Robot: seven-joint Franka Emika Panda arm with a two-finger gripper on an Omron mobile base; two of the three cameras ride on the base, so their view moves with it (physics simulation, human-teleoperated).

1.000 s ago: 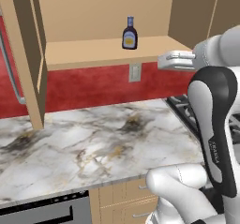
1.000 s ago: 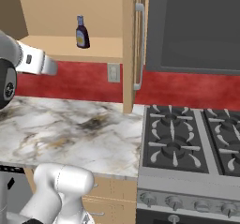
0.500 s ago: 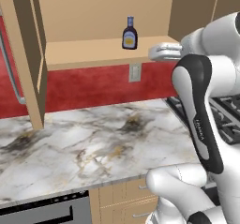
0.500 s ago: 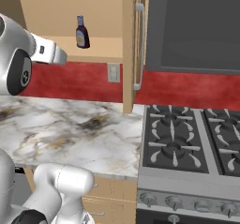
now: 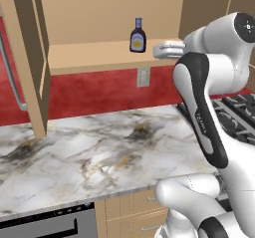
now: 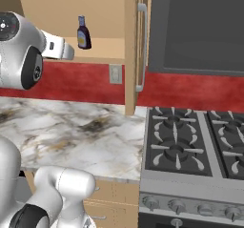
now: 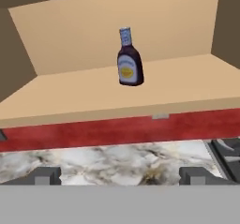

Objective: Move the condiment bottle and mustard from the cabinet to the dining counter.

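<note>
The condiment bottle (image 7: 129, 59), dark with a pale cap, stands upright on the lower shelf of the open cabinet (image 7: 117, 99). It sits mid-shelf in the left base view (image 5: 138, 35) and the right base view (image 6: 84, 33). My gripper (image 7: 122, 175) is open and holds nothing; it points at the shelf from in front, a little below the bottle. From the left base view the gripper (image 5: 158, 50) hangs just right of the bottle at the shelf's edge (image 5: 99, 58), apart from it. The mustard and the dining counter are out of view.
A veined marble counter (image 5: 99, 147) runs below the cabinet, with a grey, black-trimmed appliance (image 5: 45, 227) under it. A gas stove (image 6: 190, 141) lies to the right beneath a dark appliance (image 6: 200, 26). Open cabinet doors with silver bar handles (image 6: 141, 46) (image 5: 12, 72) flank the shelf.
The arm has swung left and slightly up, bringing the hand from the cabinet's right side towards the bottle. The jaws stayed open. The bottle has not moved.
</note>
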